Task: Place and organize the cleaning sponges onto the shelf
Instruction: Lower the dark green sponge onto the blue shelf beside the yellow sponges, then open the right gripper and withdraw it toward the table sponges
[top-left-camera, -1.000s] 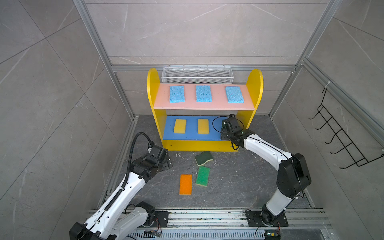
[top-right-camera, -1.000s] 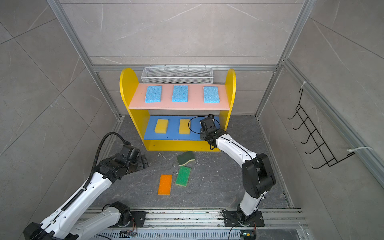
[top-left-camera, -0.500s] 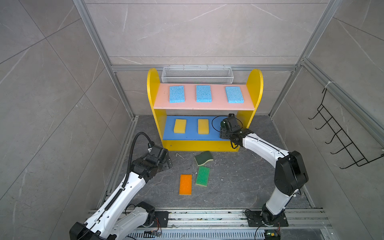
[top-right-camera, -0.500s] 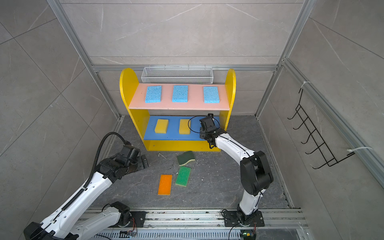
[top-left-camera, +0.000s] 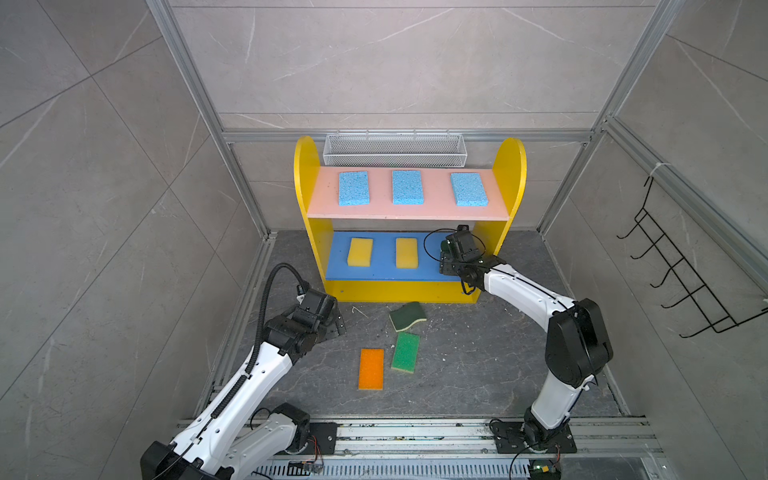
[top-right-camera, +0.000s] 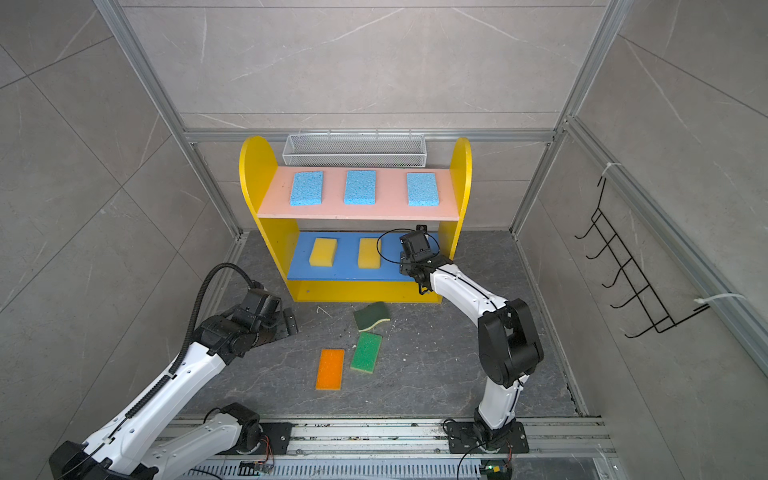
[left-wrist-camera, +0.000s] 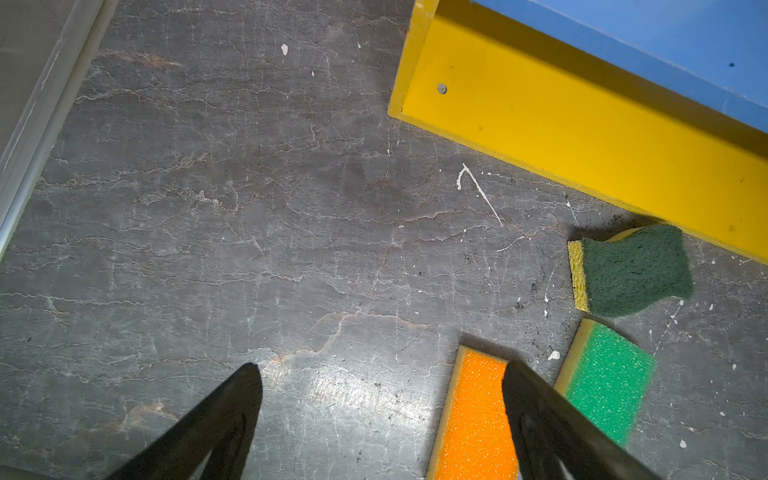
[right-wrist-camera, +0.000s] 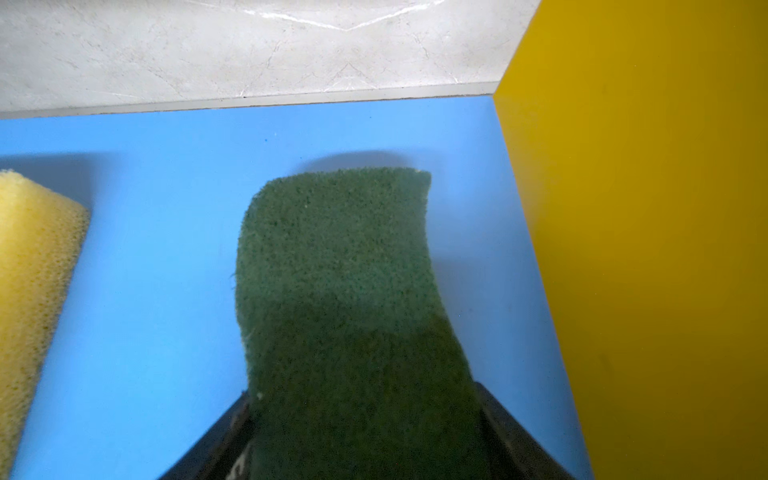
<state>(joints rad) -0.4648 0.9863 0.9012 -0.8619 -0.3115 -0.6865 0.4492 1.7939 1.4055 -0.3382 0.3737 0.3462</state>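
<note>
below, grey marbled floor (top-left-camera: 478, 353), tiled walls (top-left-camera: 395, 62); left gripper (left-wrist-camera: 380, 365) wide; right gripper (right-wrist-camera: 361, 390) flanks dark-green sponge (right-wrist-camera: 336, 270), grip unclear.

pale grey marbled walls (top-left-camera: 395, 62) closed in a dark veined floor (top-left-camera: 478, 353), flecked with what looked like white crumbs. metal posts (top-left-camera: 198, 95) ran up the corners. a black hook rack (top-left-camera: 685, 266) hung on one wall.

bright, even overhead light; soft shadows; glare on floor (left-wrist-camera: 345, 386); edges bow.
</note>
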